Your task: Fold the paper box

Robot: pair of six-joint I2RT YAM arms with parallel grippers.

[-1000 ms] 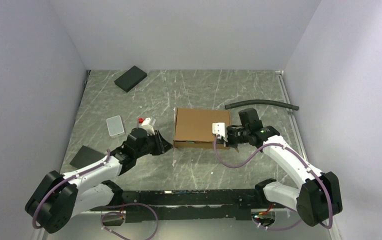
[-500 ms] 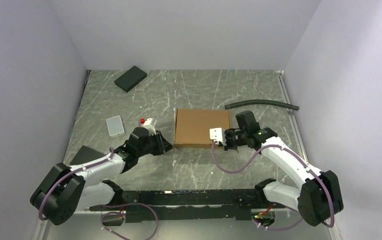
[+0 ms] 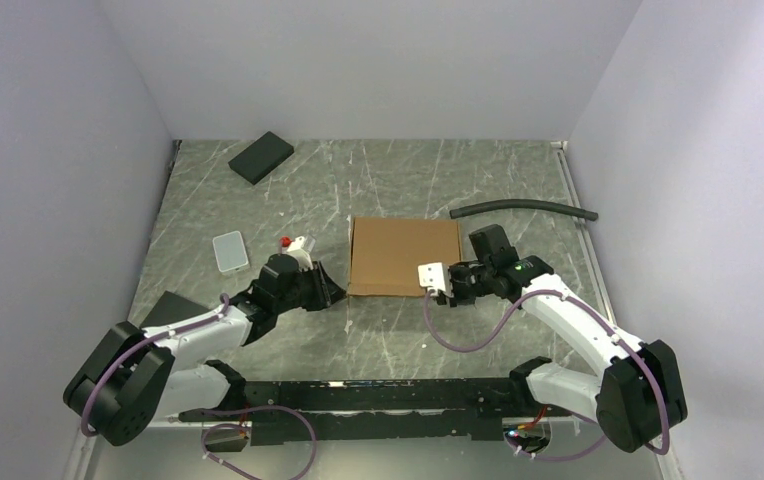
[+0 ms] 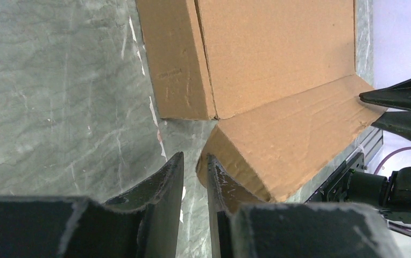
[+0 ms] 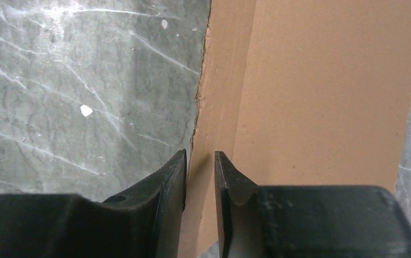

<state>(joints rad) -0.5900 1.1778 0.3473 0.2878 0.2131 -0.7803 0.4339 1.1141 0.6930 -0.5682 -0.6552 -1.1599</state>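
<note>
The paper box [image 3: 403, 255] is brown cardboard, folded shut and flat on the table's middle. In the left wrist view its side wall [image 4: 176, 64] and out-leaning front flap [image 4: 295, 140] show. My left gripper [image 3: 333, 292] sits at the box's front-left corner, jaws nearly closed on a narrow slit with the flap's corner showing between them, just beside the right finger. My right gripper [image 3: 440, 284] is at the box's front edge, right of middle, jaws also nearly closed [image 5: 200, 158], tips over the front wall strip [image 5: 222, 107]. I cannot tell if it pinches cardboard.
A black pad [image 3: 261, 157] lies at the back left and another [image 3: 170, 310] at the left front. A small clear lid [image 3: 229, 250] lies left of the box. A black foam tube [image 3: 523, 208] lies behind the right arm.
My right gripper moved slightly toward me. The left gripper barely moved; its forearm swung a little. The box stayed put.
</note>
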